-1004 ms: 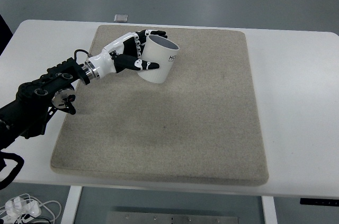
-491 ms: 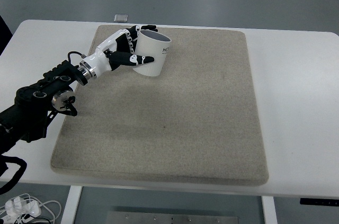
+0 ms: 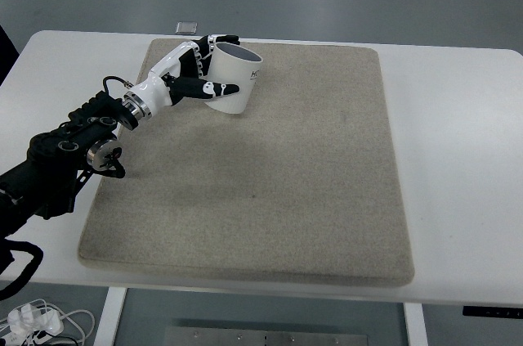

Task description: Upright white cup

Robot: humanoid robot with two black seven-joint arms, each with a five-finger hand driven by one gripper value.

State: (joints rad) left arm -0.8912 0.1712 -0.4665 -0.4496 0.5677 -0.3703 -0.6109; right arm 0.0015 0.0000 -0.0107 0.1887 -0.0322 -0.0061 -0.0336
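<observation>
- The white cup (image 3: 235,79) sits in the upper left of the frame, on the far left part of the beige mat (image 3: 310,190) that covers most of the white table (image 3: 458,158).
- The left hand (image 3: 196,76) is wrapped around the cup: the thumb lies across the near side of the wall, and the other fingers (image 3: 221,40) curl over the far side at the rim.
- The cup's mouth faces up and slightly toward the right of the frame, so it looks nearly upright but a little tilted; whether its base lies flat on the mat cannot be told.
- To finish well, I would bring the base down flat onto the mat before letting go, keeping the wrist level so the rim ends up horizontal.
- The fingers should loosen gently and evenly, thumb and far fingers together, so that neither side nudges the cup over.
- Draw the hand away toward the left of the frame, clear of the rim.
- The right arm is out of view.
- A small grey square object (image 3: 187,28) lies just beyond the table's far edge, out of the way.
</observation>
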